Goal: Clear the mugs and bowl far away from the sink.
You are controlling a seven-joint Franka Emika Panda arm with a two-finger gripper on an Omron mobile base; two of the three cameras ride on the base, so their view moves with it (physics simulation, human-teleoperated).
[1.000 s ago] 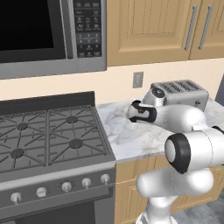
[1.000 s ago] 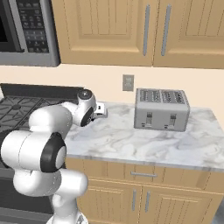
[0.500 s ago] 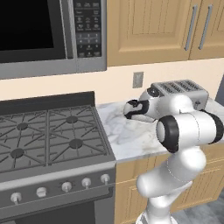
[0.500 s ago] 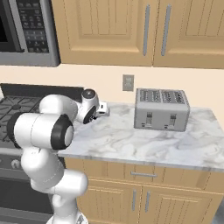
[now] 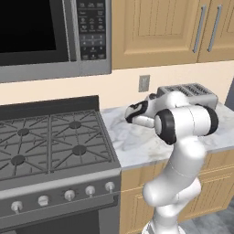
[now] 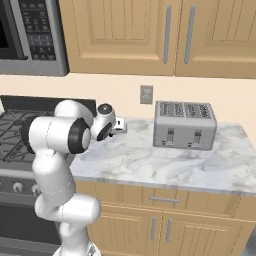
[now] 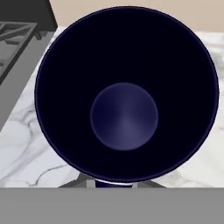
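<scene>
A dark navy mug (image 7: 124,113) takes up most of the hand view, seen from straight above down to its round bottom. My gripper (image 7: 114,183) is shut on the mug's handle. In the left base view the gripper (image 5: 130,114) hangs low over the left end of the marble counter (image 5: 137,146), close to the stove. From the right base view the gripper (image 6: 120,125) sits in front of the wall outlet's side of the counter (image 6: 165,165). The bowl and the sink are out of view.
A silver toaster (image 5: 189,91) (image 6: 185,125) stands at the back of the counter, right of the hand. The gas stove (image 5: 50,141) adjoins the counter's left edge, with a microwave (image 5: 45,36) above it. Wooden cabinets hang overhead.
The arm's elbow has risen higher. The hand with the mug has stayed almost in place over the counter's left end.
</scene>
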